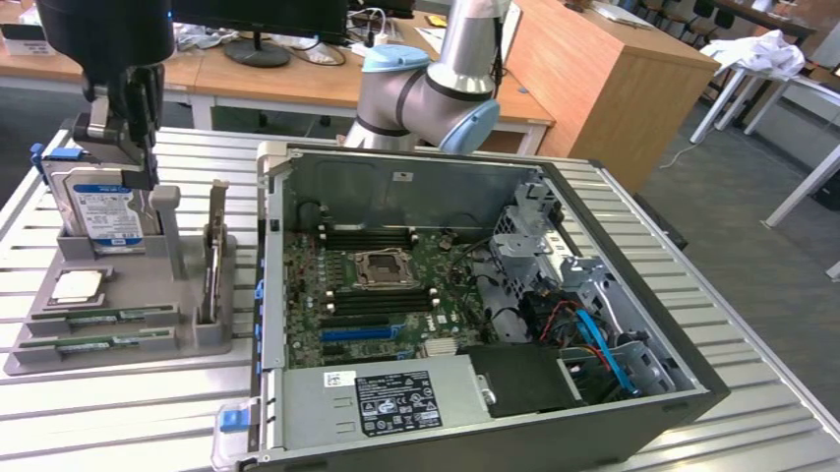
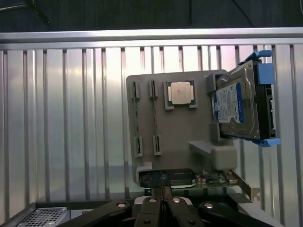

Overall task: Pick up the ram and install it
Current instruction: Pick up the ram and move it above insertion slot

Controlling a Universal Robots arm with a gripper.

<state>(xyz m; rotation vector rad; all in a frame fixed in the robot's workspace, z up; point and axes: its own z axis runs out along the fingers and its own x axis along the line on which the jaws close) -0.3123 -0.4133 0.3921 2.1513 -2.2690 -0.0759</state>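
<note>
Two ram sticks lie edge-up in slots at the near end of a grey holder tray (image 1: pixel 197 334): one ram stick (image 1: pixel 105 317) sits just behind the other ram stick (image 1: pixel 94 343). In the wrist view they appear as thin strips, ram (image 2: pixel 137 118) and ram (image 2: pixel 155 118), running between pale clips. My gripper (image 1: pixel 136 167) hangs above the tray's far end, in front of the hard drive, well apart from the ram. Its fingers are shut together with nothing between them, as the gripper (image 2: pixel 162 191) shows in the wrist view.
On the tray stand a blue-labelled hard drive (image 1: pixel 105 211), a silver processor chip (image 1: pixel 77 286) and an upright expansion card (image 1: pixel 216 258). On the exterior view's right lies an open computer case (image 1: pixel 630 295) with its motherboard (image 1: pixel 374 295) exposed. Everything rests on a slatted metal table (image 1: pixel 118 413).
</note>
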